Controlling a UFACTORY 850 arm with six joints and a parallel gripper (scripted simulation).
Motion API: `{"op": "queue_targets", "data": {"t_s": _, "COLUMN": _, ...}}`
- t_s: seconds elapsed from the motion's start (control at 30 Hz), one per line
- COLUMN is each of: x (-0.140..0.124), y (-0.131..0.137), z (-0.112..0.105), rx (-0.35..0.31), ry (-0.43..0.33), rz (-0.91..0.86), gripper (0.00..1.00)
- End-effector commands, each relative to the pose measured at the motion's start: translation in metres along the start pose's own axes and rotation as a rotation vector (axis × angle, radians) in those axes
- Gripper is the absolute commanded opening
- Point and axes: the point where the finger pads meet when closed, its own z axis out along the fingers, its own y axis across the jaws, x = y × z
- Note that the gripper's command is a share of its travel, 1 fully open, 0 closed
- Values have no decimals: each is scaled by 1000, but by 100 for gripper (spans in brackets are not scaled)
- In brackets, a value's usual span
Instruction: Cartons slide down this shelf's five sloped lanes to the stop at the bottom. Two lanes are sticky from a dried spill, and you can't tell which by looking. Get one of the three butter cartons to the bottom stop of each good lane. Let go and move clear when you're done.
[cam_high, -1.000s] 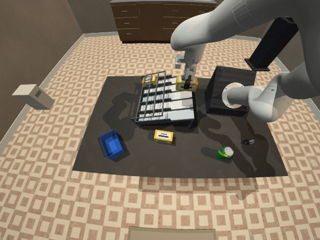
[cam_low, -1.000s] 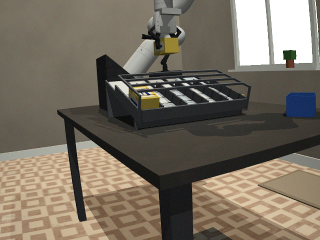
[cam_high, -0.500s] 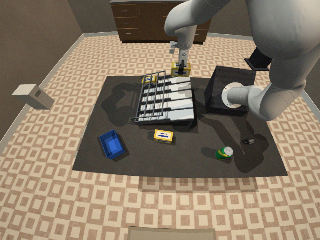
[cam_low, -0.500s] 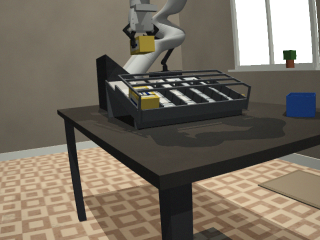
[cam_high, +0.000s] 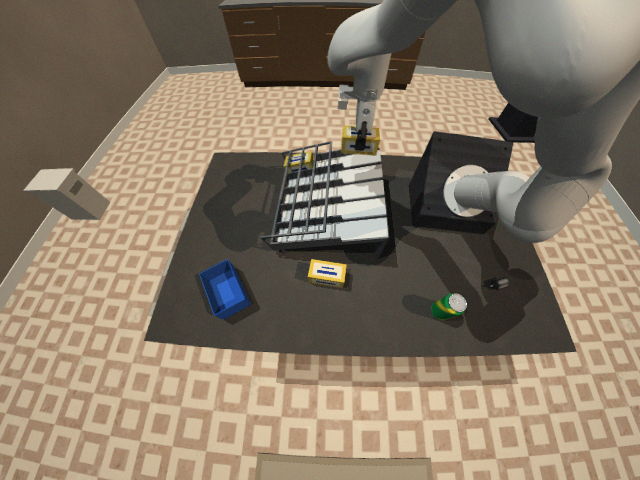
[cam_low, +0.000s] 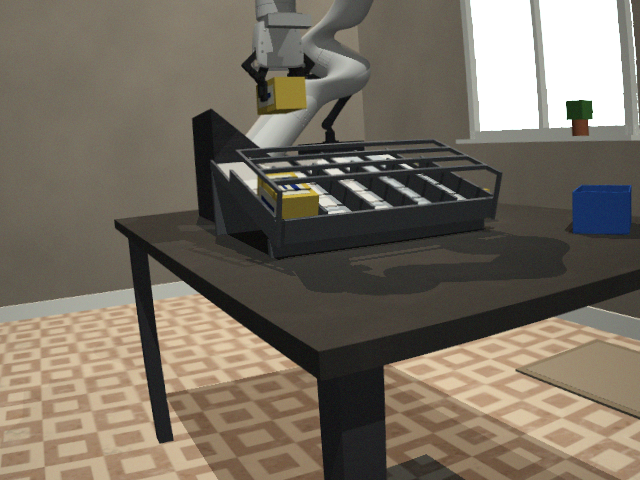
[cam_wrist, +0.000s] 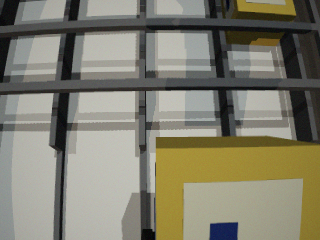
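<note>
Underneath everything stood a dark table (cam_low: 361, 330) on a tan checkered floor (cam_high: 155, 413), with a brown dresser (cam_high: 268, 46) against the far wall and a window (cam_low: 547, 62) holding a small potted plant (cam_low: 578, 117). On the table sat the sloped shelf (cam_high: 385, 227), a blue bin (cam_high: 223, 289) with nothing visible inside, a green can (cam_high: 448, 306) and a black pedestal (cam_high: 439, 155). One butter carton (cam_low: 288, 194) rested at the bottom stop of the end lane nearest the dresser. Another carton (cam_high: 327, 272) lay on the table beside the shelf. The gripper (cam_low: 279, 77) hung clamped on the third carton (cam_low: 283, 95), above the shelf's upper end.
</note>
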Motion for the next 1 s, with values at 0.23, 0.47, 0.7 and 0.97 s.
{"op": "queue_targets", "data": {"t_s": 0.23, "x": 1, "y": 1, "z": 5, "rx": -1, "ry": 2, "rz": -1, "gripper": 0}}
{"op": "queue_targets", "data": {"t_s": 0.47, "x": 1, "y": 0, "z": 36, "rx": -1, "ry": 3, "rz": -1, "gripper": 0}}
{"op": "queue_targets", "data": {"t_s": 0.7, "x": 1, "y": 0, "z": 36, "rx": -1, "ry": 3, "rz": -1, "gripper": 0}}
{"op": "queue_targets", "data": {"t_s": 0.97, "x": 1, "y": 0, "z": 36, "rx": -1, "ry": 3, "rz": -1, "gripper": 0}}
